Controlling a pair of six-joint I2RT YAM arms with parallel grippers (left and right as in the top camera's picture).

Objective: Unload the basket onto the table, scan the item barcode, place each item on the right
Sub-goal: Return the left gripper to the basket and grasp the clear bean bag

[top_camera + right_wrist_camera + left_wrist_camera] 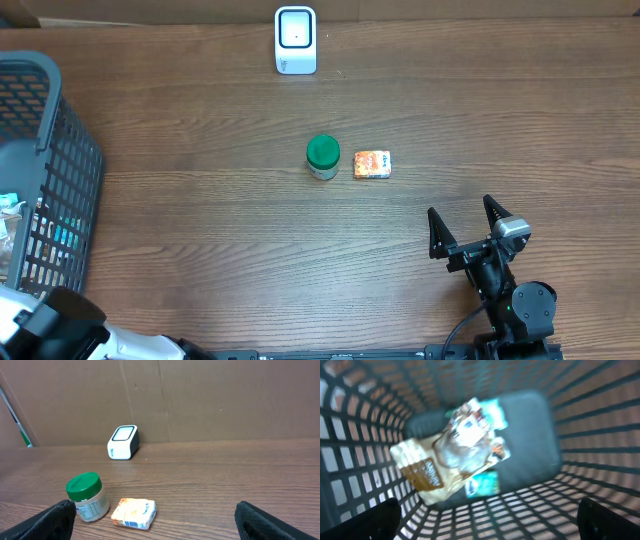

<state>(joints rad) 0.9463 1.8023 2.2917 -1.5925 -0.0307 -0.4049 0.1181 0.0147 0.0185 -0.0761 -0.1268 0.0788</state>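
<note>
Two grippers released, nothing held

We see the left gripper (489, 522) spread over the grey basket (70, 170), with blurred pouches (452, 455) piled inside. The right gripper (463, 215) gapes at near right. Farther out, a green-lidded jar (322, 156) stands just beside an orange packet (371, 164). Farthest is the white scanner (295, 40).

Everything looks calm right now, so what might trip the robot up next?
The green-lidded jar and the orange packet sit close together, so the open right claw might knock one while taking the other. In the basket under the open left claw, the packets lie piled up, so it might snag two together.
</note>
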